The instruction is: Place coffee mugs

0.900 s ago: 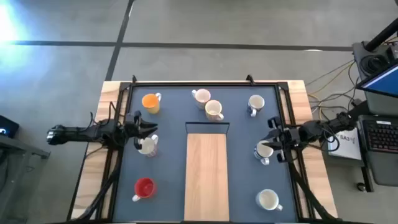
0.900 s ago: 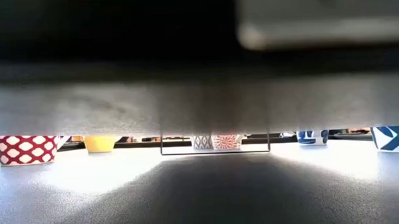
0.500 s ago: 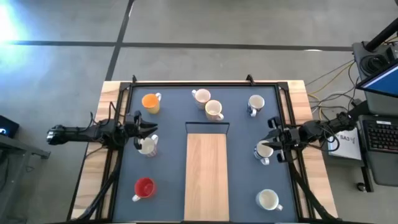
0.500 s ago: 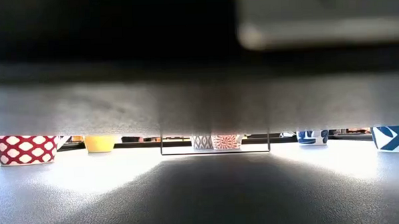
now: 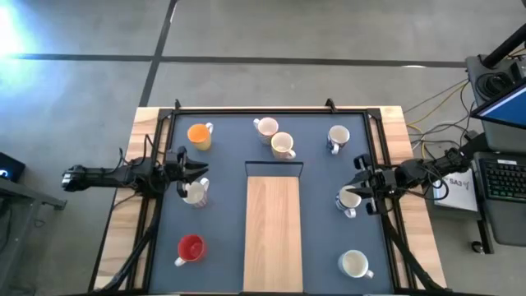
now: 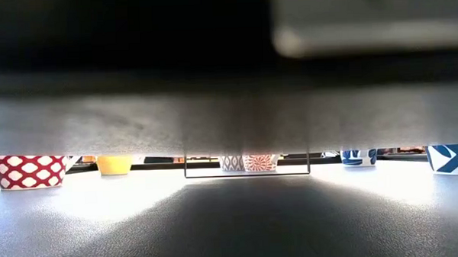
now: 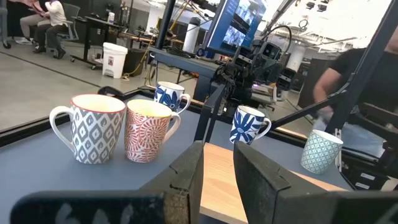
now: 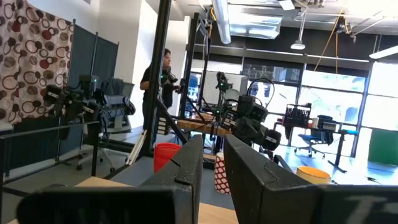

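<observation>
Flanking wooden board (image 5: 274, 226): mugs w/ claws beside.

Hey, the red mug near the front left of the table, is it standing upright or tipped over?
Upright. In the high view the red mug shows a full round rim facing up.

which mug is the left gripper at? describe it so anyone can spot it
Start from the light wooden board in the middle of the blue-grey table top. Left of its far end, the left gripper sits over a cream mug. It lies between the orange mug and the red mug, the only pale one on that side.
</observation>
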You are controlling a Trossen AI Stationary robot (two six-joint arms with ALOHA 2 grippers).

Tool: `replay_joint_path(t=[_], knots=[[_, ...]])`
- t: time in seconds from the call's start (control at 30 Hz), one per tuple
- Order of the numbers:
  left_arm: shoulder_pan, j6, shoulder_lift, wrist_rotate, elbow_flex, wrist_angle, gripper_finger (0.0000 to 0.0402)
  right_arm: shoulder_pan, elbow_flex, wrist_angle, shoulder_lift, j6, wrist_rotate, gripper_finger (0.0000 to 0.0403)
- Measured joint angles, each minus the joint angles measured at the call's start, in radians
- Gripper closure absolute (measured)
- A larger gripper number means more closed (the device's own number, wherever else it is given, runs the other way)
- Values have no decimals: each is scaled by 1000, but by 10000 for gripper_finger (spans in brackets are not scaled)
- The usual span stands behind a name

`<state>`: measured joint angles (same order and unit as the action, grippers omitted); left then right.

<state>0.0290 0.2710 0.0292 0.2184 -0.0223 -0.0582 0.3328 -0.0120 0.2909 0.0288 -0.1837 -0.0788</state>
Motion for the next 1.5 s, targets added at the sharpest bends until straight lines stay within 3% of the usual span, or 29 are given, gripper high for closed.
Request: replay_joint_path(t=[1.13, 1.5], knots=[[0, 0, 0, 0, 0, 0, 330, 0, 0, 0, 0, 1, 0, 349], [0, 0, 0, 0, 0, 0, 330, 0, 0, 6, 0, 270, 0, 349]])
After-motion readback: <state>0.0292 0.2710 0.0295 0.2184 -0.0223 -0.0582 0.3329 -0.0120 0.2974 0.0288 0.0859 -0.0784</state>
